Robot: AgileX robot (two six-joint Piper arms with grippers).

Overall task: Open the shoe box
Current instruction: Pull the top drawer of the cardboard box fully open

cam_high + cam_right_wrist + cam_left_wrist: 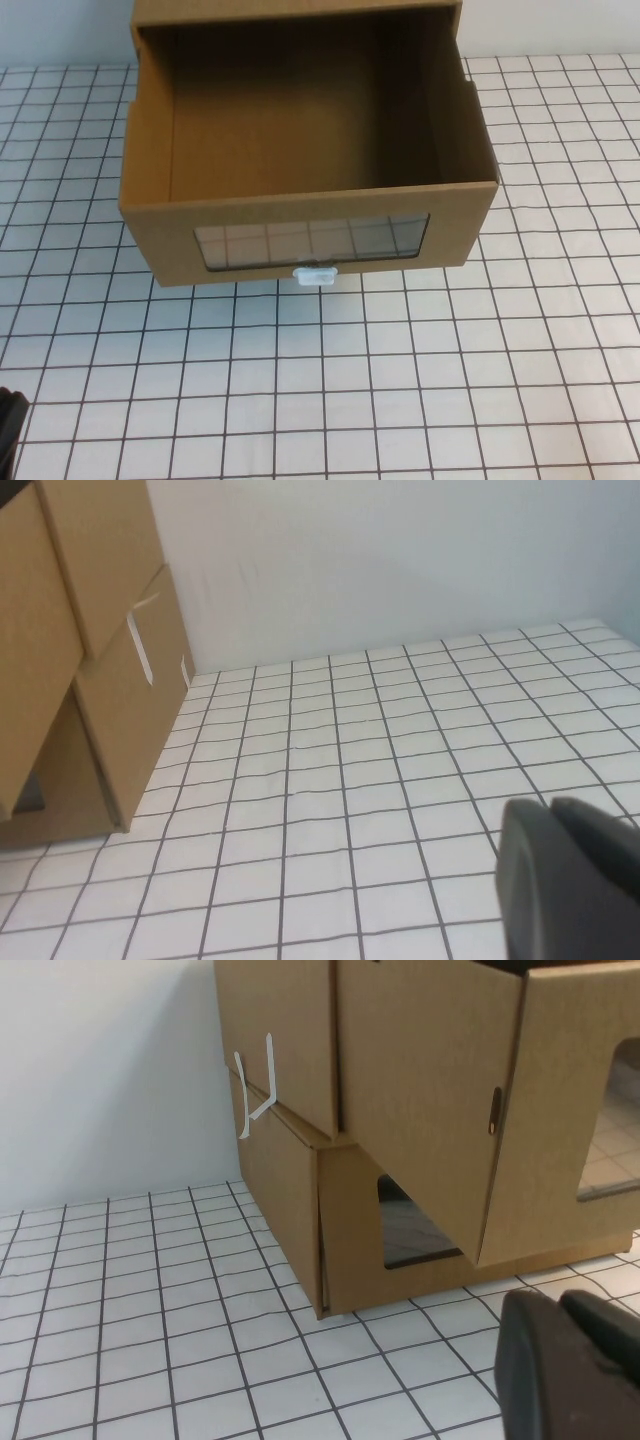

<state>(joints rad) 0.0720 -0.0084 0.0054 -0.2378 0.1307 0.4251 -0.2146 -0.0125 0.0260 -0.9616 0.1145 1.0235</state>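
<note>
Jaws clenched empty, left gripper [560, 1310] low near open shoe box [155, 235], right gripper [552, 818] low, well apart.

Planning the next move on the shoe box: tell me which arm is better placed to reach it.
Probably left. The left gripper hangs close beside the open shoe box. The right gripper faces mostly gridded table, with the box farther off.

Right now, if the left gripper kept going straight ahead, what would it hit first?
Probably the shoe box, on its pulled-out drawer, though depth is unclear. The left gripper sits low before it. The right gripper hangs over the table beside the box.
</note>
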